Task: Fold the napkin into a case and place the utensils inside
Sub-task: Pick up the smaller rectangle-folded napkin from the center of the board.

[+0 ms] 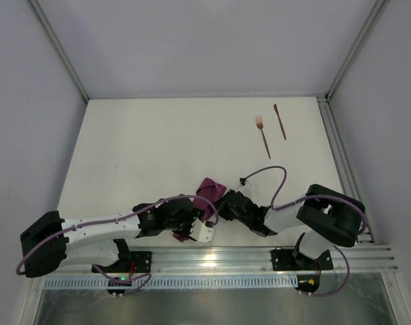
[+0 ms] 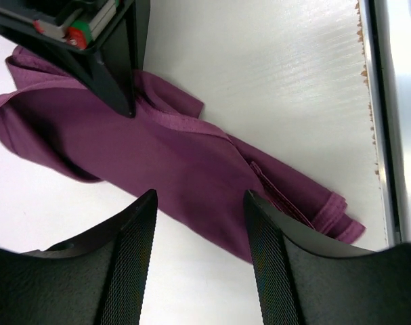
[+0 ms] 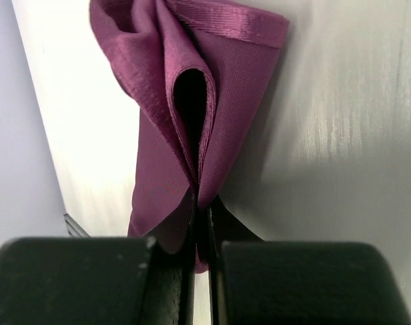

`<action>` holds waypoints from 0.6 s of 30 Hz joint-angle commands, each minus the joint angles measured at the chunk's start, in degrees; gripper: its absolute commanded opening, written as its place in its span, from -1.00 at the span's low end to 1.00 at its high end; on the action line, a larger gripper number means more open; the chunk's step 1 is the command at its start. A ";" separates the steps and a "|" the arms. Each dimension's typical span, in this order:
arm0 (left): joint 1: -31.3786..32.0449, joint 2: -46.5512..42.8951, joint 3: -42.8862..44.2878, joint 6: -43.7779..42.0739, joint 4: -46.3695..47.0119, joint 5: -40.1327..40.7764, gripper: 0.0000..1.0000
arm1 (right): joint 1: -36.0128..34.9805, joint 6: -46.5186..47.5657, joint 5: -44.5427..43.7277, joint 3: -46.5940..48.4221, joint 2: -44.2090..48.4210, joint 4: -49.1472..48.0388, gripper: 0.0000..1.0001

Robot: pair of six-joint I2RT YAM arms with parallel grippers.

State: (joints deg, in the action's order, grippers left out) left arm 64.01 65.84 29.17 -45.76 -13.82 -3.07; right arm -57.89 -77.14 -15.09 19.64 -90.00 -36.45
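The napkin (image 1: pixel 209 189) is a crumpled magenta-purple cloth lying near the table's front edge, between my two grippers. In the right wrist view a bunched fold of the napkin (image 3: pixel 191 101) runs into my right gripper (image 3: pixel 202 215), which is shut on it. My left gripper (image 2: pixel 200 195) is open just above the napkin (image 2: pixel 158 156), with its fingers (image 2: pixel 134 250) apart and nothing pinched between them. The right gripper's finger (image 2: pixel 117 61) presses the cloth at the top left of the left wrist view. The utensils, a copper fork (image 1: pixel 262 135) and knife (image 1: pixel 279 122), lie side by side far back on the right.
An aluminium rail (image 1: pixel 259 254) runs along the table's front edge, close in front of the cloth; it also shows as a rail (image 2: pixel 395 122) at the right of the left wrist view. White walls enclose the table on three sides.
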 commanded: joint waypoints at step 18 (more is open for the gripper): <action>0.06 -5.05 3.61 4.97 -9.91 0.72 0.42 | 2.43 23.10 2.70 6.03 8.44 10.26 -0.92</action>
State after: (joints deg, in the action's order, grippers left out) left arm 64.01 56.27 33.26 -40.99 -26.57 2.39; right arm -55.48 -55.46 -12.45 25.30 -81.06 -24.29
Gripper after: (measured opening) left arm 0.694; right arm 0.068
